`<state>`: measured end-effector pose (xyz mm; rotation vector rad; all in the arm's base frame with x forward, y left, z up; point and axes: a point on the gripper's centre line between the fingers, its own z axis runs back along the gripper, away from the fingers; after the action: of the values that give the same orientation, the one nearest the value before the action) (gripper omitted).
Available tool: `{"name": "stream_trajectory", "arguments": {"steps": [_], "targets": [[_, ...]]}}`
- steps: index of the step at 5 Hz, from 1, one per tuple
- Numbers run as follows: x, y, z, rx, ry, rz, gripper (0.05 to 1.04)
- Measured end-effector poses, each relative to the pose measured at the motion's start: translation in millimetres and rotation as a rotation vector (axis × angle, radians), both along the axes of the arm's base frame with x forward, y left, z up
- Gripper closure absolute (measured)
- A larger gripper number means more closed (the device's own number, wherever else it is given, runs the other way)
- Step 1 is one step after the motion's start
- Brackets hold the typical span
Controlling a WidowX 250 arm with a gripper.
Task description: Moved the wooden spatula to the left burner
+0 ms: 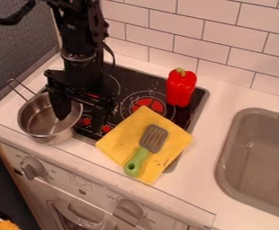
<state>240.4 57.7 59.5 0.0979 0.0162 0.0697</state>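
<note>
My gripper [82,113] hangs over the left part of the black stovetop, open, one finger above the metal pot and the other over the stove. Right of it and nearer the front lies a spatula [146,148] with a grey slotted head and a green handle. It rests on a yellow cloth, head toward the back and handle toward the counter's front edge. The left burner [114,84] is partly hidden behind the gripper and arm.
A metal pot [37,119] stands at the stove's left edge, its handle pointing to the back left. The yellow cloth [121,138] overlaps the stove's front right. A red pepper [181,89] stands at the stove's back right. A sink [259,157] is at the right.
</note>
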Motion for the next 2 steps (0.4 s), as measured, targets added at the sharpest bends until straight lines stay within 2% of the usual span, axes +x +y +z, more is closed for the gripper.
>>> {"name": "stream_trajectory", "arguments": {"steps": [1, 2], "targets": [[-4, -2, -6.8, -0.008, 0.028, 0.003, 0.083], [-3, -27, -8.8, -0.016, 0.034, -0.077, 0.083]]}}
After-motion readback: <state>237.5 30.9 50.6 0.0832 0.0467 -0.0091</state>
